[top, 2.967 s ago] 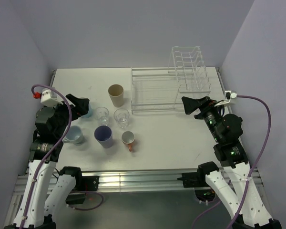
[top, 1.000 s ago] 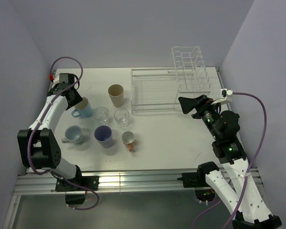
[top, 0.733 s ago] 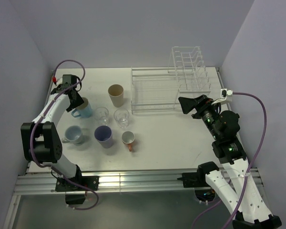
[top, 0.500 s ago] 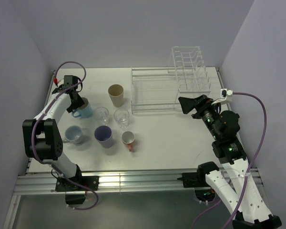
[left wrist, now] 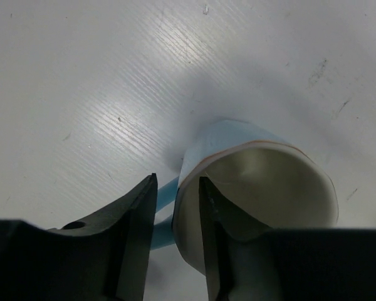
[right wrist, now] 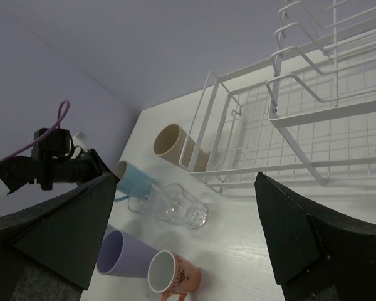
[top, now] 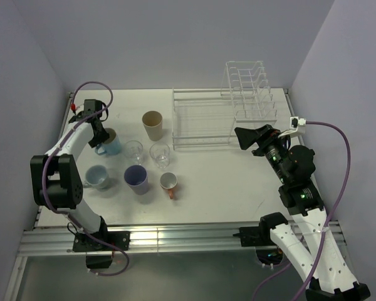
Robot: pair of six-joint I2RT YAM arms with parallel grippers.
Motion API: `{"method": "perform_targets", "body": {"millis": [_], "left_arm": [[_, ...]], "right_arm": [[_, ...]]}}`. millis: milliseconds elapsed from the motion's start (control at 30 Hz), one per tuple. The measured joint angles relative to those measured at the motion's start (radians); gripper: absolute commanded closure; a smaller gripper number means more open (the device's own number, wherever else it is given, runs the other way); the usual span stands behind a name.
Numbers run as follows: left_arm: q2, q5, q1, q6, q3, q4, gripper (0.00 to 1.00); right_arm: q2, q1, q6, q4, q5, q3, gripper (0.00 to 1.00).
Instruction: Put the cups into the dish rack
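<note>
The light blue cup (top: 111, 145) stands at the table's left. My left gripper (top: 102, 139) straddles its rim. In the left wrist view one finger is inside the cup (left wrist: 263, 169) and the other finger (left wrist: 128, 232) is outside by the handle, with a thin gap still showing, and the gripper (left wrist: 177, 188) is closing. The tan cup (top: 153, 125), two clear glasses (top: 134, 151), the purple cup (top: 136, 179), the orange-handled mug (top: 168, 183) and the grey-blue mug (top: 99, 177) stand nearby. My right gripper (top: 244, 138) hangs open and empty before the dish rack (top: 203, 119).
The rack's tall divider section (top: 247, 88) stands at the back right. The purple side wall runs close along the left of the light blue cup. In the right wrist view the rack (right wrist: 301, 125) fills the upper right and the cups lie lower left.
My left arm has swung out to the light blue cup, and its jaws have narrowed around the rim over the last second. The right arm has hardly moved.
</note>
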Motion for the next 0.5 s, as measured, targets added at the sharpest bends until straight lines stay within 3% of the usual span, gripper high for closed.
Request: {"method": "perform_targets", "body": {"millis": [133,200,500], "left_arm": [[0.018,0.002,0.018,-0.002,0.0,0.002,0.74],[0.024,0.003,0.022,-0.01,0.0,0.002,0.98],[0.002,0.035,0.03,-0.008,0.003,0.014,1.0]], "right_arm": [[0.0,0.0,0.0,0.0,0.002,-0.001,0.0],[0.0,0.0,0.0,-0.001,0.002,-0.001,0.0],[0.004,0.0,-0.001,-0.001,0.0,-0.001,0.0]]}}
